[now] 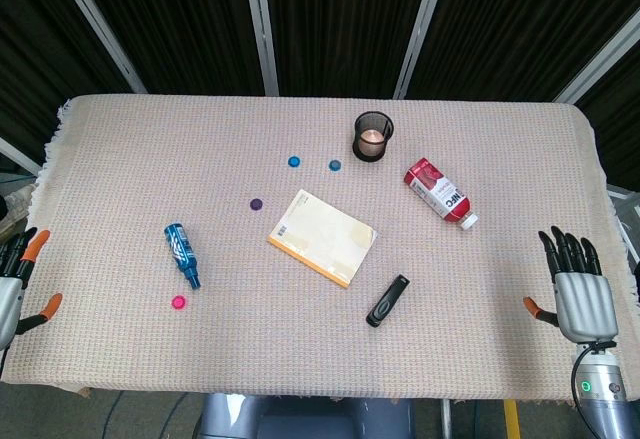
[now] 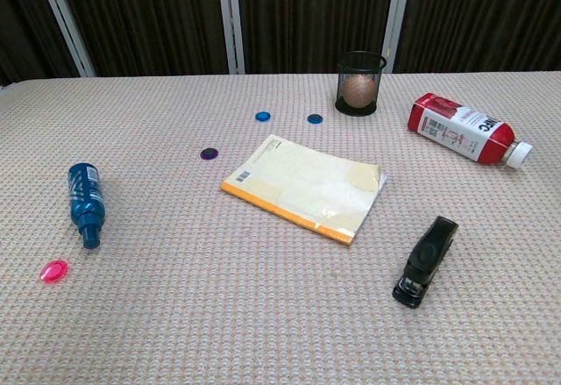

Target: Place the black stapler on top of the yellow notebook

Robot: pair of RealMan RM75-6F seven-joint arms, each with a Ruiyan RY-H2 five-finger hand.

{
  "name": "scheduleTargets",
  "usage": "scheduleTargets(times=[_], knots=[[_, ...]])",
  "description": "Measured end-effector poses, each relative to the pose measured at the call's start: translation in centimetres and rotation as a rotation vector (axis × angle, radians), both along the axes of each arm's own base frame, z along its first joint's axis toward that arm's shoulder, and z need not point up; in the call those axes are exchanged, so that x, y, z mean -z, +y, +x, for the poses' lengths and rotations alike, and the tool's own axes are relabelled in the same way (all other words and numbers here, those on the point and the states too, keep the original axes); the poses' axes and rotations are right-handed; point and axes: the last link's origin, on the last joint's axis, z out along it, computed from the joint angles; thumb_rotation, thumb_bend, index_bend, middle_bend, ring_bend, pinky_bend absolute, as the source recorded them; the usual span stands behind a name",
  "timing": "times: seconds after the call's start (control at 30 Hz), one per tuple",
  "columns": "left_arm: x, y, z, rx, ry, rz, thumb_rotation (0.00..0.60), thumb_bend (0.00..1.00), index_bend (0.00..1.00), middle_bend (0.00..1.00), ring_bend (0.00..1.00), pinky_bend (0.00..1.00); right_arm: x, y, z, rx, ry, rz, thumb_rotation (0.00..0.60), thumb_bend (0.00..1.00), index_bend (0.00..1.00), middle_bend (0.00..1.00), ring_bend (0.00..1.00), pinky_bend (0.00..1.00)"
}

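Observation:
The black stapler (image 1: 388, 300) (image 2: 426, 261) lies flat on the tablecloth, just right of and nearer than the yellow notebook (image 1: 322, 236) (image 2: 304, 187), not touching it. The notebook lies flat at the table's middle with nothing on it. My right hand (image 1: 577, 289) hovers at the table's right edge, fingers spread and holding nothing, well right of the stapler. My left hand (image 1: 18, 284) shows partly at the left edge, fingers apart, empty. Neither hand appears in the chest view.
A blue bottle (image 1: 182, 253) (image 2: 85, 203) lies at left with a pink disc (image 1: 179, 303) (image 2: 54, 270) near it. A red bottle (image 1: 440, 193) (image 2: 465, 130) lies at right. A black mesh cup (image 1: 373, 136) (image 2: 360, 82), two blue discs (image 1: 294, 161) and a purple disc (image 1: 257, 203) sit behind the notebook.

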Motion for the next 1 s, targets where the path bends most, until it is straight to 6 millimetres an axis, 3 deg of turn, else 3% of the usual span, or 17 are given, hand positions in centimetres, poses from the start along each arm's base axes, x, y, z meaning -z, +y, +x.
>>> scheduleTargets(times=[0.5,0.77,1.0], knots=[[0.1,-0.6,0.4,0.006,0.006,0.003,0.600,0.30,0.02,0.00,0.00,0.16,1.2,0.5,0.5,-0.037,0.002,0.074,0.600,0.12,0.00,0.00,0.00,0.00],[-0.1,-0.9,0.2,-0.004,0.004,0.015,0.600,0.30,0.02,0.00,0.00,0.16,5.0,-0.1,1.8,-0.118,0.021,0.255,0.600,0.12,0.07,0.01,0.00,0.00],[-0.3,-0.8,-0.1,-0.020,-0.001,0.021,0.600,0.30,0.02,0.00,0.00,0.16,7.9,-1.2,3.4,-0.207,0.022,0.361,0.600,0.12,0.14,0.12,0.03,0.13]])
